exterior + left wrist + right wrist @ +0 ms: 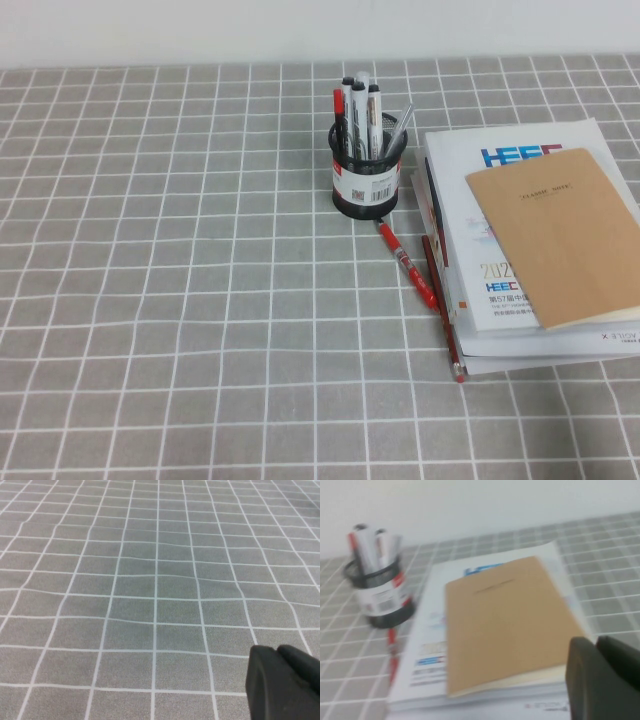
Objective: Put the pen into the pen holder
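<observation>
Pen (340,112) in holder (368,178), apart from both grippers (284,685) (604,680)

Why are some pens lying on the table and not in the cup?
Two are loose: a red pen and a thin dark-red stick lie beside the books, outside the pen holder. Nothing is spilled or broken. Both grippers, left and right, hang above the table.

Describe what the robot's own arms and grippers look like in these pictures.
Little shows. No arm appears in the high view. The left gripper is a matte black, rounded, blocky shape at the edge of its wrist view, above the grey checked tablecloth. The right gripper looks the same. No cables or markings are visible.
</observation>
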Robot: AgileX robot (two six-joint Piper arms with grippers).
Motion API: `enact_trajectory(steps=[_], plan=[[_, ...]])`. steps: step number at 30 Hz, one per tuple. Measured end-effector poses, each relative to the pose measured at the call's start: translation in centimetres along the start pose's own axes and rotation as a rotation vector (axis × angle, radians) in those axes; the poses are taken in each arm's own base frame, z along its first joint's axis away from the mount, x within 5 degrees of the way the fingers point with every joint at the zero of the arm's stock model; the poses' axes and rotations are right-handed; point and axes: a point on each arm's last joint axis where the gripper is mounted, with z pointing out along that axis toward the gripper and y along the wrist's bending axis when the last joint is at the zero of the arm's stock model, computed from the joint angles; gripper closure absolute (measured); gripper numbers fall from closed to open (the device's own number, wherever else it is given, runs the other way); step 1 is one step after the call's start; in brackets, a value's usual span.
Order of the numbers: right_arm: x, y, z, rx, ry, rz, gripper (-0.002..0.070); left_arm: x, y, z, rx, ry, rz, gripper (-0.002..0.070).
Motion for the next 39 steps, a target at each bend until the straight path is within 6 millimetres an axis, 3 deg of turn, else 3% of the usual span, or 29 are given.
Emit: enact_trajectory(steps=[6, 19, 31, 39], plan=[[2.1, -0.9, -1.0, 0.048, -0.042, 0.003, 0.0688, 0.0, 0.0, 0.0, 0.000, 0.000, 0.000, 0.0681], [2.7, -0.9, -1.5, 0.048, -0.020, -0.091, 0.0688, 0.0, 0.0, 0.0, 0.000, 0.000, 0.000, 0.0681], [4.4, -1.5, -2.4, 0.129, 0.118, -0.032, 0.0688, 0.0, 0.0, 0.0, 0.000, 0.000, 0.000, 0.0681], [4.6, -1.7, -2.5, 0.161, 0.135, -0.049, 0.0688, 0.0, 0.0, 0.0, 0.000, 0.000, 0.000, 0.0681]])
